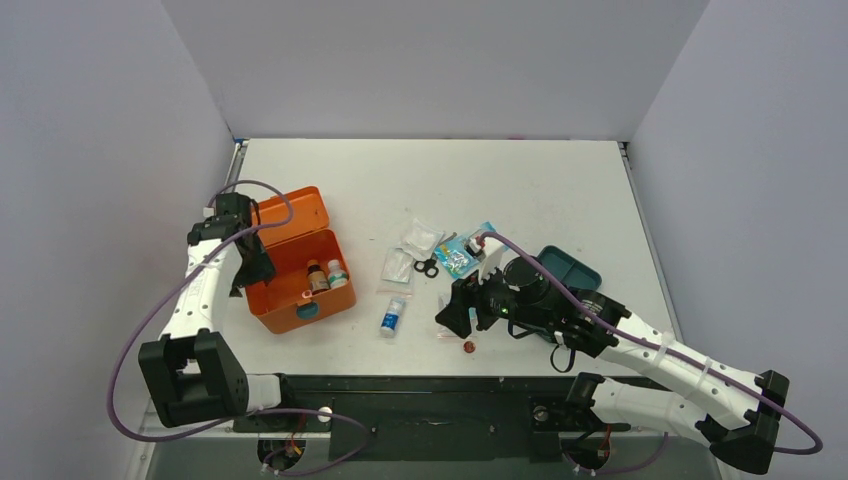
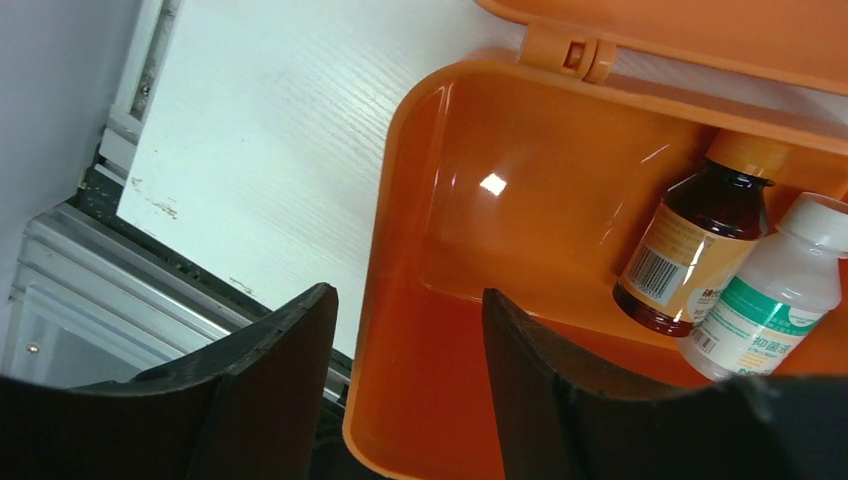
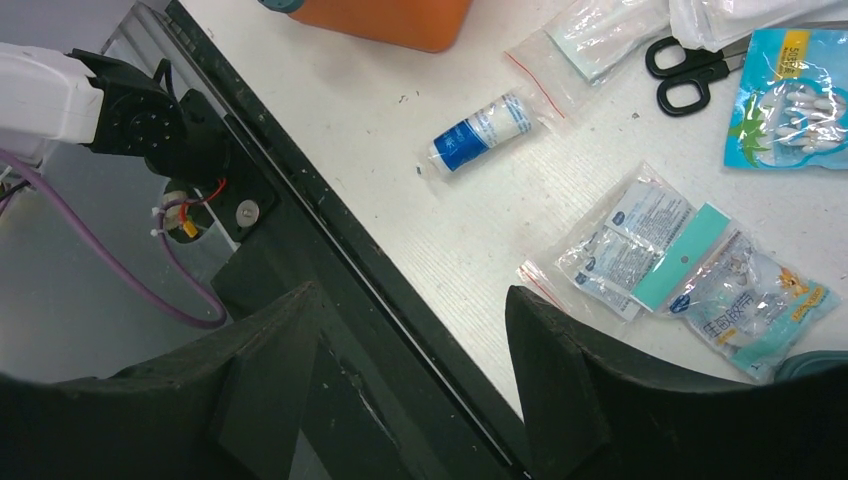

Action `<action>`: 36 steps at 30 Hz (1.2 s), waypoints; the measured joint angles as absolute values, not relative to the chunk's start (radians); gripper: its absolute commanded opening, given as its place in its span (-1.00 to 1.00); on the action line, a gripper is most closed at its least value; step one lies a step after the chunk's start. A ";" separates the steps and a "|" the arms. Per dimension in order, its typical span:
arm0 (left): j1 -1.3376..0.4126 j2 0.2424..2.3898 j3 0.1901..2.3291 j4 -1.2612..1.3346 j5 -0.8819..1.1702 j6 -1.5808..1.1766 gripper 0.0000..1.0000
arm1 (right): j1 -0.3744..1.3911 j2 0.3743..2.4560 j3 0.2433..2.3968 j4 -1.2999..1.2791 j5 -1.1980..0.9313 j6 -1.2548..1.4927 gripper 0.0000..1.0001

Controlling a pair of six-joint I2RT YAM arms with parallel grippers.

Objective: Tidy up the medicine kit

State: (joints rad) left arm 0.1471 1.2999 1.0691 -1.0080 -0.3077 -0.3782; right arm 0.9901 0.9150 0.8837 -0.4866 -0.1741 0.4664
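- Left wrist view: left gripper spread, astride the orange medicine kit's side wall.
- Right gripper spread, empty, well apart from it.

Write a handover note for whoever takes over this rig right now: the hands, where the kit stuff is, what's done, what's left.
Left hand: open, holding nothing, its fingers straddling the left wall of the medicine kit.
Right hand: open and empty, above the near edge of the table.
Kit: lid open, on the left side of the table.
Done: a brown bottle and a white bottle are inside.
Left: the blue and white bottle, scissors, swab packet and sachet bags lie loose on the table. The teal tray sits by the right arm.
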 measured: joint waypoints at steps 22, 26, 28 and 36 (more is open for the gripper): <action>0.152 1.363 1.058 -0.987 -0.236 -0.380 -1.00 | 0.990 0.891 0.866 -0.479 -0.179 0.445 0.26; 0.150 1.365 1.058 -0.967 -0.211 -0.390 -1.00 | 0.990 0.872 0.862 -0.481 -0.170 0.449 0.26; 0.138 1.370 1.061 -0.961 -0.211 -0.395 -1.00 | 0.990 0.865 0.858 -0.483 -0.165 0.451 0.26; -0.021 1.449 1.120 -0.908 -0.245 -0.454 -1.00 | 0.990 0.849 0.852 -0.504 -0.146 0.466 0.25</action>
